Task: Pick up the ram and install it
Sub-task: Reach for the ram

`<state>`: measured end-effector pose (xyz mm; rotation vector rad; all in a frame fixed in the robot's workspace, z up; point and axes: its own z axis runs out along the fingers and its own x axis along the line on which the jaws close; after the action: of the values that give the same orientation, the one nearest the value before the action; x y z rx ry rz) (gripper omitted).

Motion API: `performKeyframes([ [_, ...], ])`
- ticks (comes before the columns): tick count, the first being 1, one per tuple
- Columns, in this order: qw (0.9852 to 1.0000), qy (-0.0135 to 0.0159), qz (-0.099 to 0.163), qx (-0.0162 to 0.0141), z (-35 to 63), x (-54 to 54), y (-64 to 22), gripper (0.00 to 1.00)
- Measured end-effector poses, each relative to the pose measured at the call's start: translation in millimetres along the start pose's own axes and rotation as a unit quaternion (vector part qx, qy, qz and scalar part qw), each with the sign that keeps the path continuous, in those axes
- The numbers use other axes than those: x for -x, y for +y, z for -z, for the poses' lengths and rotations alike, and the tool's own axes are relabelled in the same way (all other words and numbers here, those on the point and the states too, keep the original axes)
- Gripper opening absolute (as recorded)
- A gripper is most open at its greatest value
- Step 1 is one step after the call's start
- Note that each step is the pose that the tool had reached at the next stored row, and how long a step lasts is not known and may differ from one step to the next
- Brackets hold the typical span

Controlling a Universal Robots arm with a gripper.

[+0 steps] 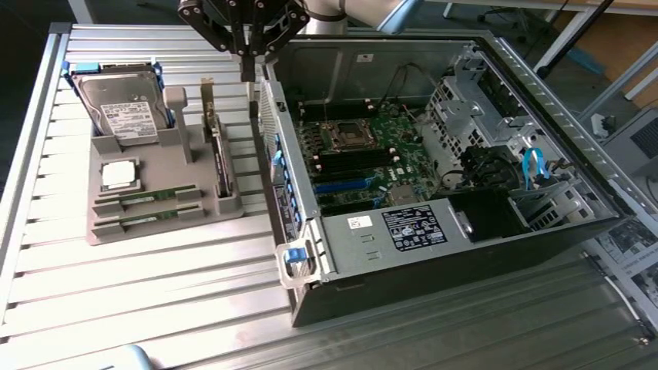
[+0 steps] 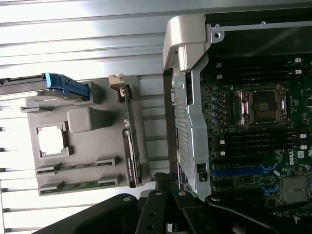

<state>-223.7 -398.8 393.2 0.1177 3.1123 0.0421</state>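
Note:
Two thin green ram sticks point(image 1: 152, 197) point(image 1: 150, 216) lie side by side in slots of a grey holder point(image 1: 154, 231) on the exterior view's left. The wrist view looks down on the same pair point(image 2: 78, 166) point(image 2: 78, 185). My gripper point(image 1: 248, 75) hangs high above the gap between the holder and the open computer case point(image 1: 432, 254), shut with nothing in it. In the wrist view its black fingertips point(image 2: 165, 179) are pressed together over the case's side wall. The motherboard point(image 1: 370, 154) with its black memory slots point(image 1: 355, 163) lies inside the case.
The holder also carries a hard drive point(image 1: 123, 108) in a blue bracket, a square silver processor chip point(image 1: 119, 174) and an upright expansion card point(image 1: 218, 154). Cables and a drive cage point(image 1: 514, 169) crowd the case's far side. The slatted metal table point(image 1: 123, 301) spreads around everything.

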Motion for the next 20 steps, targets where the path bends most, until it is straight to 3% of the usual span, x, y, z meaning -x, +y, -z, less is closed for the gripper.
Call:
performKeyframes([
  [20, 1.0000, 0.0000, 0.000, -0.0007, 0.3, -9.5, -0.7, 0.11],
])
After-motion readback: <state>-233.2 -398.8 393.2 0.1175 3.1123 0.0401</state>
